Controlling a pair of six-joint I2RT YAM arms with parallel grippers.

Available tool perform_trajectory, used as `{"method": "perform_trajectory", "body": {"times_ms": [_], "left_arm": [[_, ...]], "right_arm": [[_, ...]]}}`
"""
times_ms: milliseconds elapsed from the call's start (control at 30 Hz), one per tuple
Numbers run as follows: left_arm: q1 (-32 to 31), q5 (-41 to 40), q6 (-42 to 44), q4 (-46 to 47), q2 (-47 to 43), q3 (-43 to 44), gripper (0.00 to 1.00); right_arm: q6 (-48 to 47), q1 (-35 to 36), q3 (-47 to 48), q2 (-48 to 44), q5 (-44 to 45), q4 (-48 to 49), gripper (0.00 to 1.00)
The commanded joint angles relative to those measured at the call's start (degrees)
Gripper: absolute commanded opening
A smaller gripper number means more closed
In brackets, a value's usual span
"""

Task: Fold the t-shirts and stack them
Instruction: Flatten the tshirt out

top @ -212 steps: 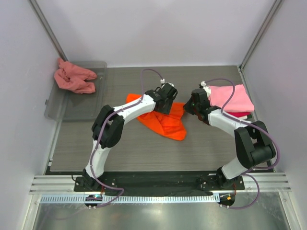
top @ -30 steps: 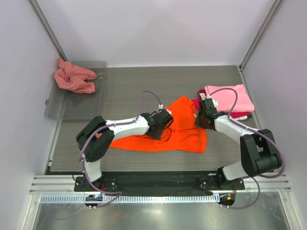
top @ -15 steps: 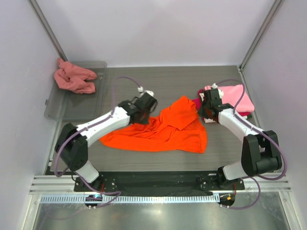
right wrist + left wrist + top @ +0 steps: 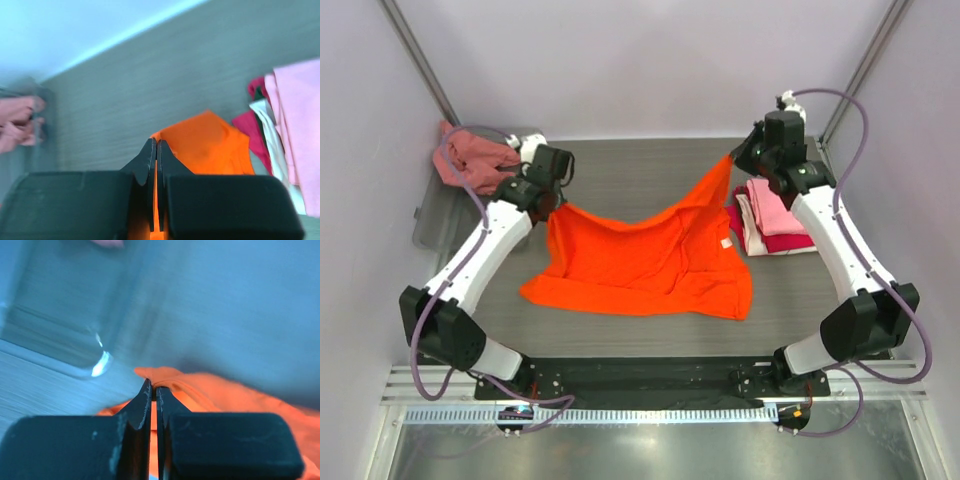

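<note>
The bright orange t-shirt (image 4: 640, 265) hangs stretched between both arms, its lower edge on the table. My left gripper (image 4: 556, 203) is shut on its left upper corner (image 4: 159, 376), beside the tray. High at the back right, my right gripper (image 4: 732, 157) is shut on the opposite corner (image 4: 165, 135). A folded light pink t-shirt (image 4: 772, 213) lies on a crimson red one (image 4: 783, 243) at the right, also visible in the right wrist view: the pink t-shirt (image 4: 300, 115) and the red t-shirt (image 4: 250, 132). The dusty salmon-pink t-shirt (image 4: 470, 155) lies crumpled in the tray.
A clear grey plastic tray (image 4: 440, 220) stands at the back left, its corner (image 4: 95, 365) close to my left fingers. Walls and metal posts close in the table on three sides. A metal rail (image 4: 640, 385) runs along the near edge.
Both arms have lifted and swung apart toward the back corners. The orange shirt, bunched on the table before, is now pulled taut and spread between them.
</note>
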Motion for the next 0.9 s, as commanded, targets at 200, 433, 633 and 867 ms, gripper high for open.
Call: {"method": "perform_trajectory", "body": {"times_ms": [200, 433, 633, 867], "left_arm": [[1.7, -10.2, -0.1, -8.2, -15.5, 15.8, 0.0], [1.7, 2.7, -1.1, -12.7, -32.6, 16.9, 0.0], [1.6, 13.6, -1.5, -15.9, -39.2, 23.1, 0.0], [1.5, 12.4, 0.4, -10.1, -36.1, 27.0, 0.0]], "right_arm": [[-1.4, 0.0, 14.4, -16.0, 0.0, -4.6, 0.01], [-2.0, 0.0, 14.4, -34.4, -6.7, -6.1, 0.01], [-0.2, 0.0, 23.6, -41.7, -10.2, -10.8, 0.01], [-1.9, -0.1, 31.5, -34.6, -9.4, -13.8, 0.01]]}}
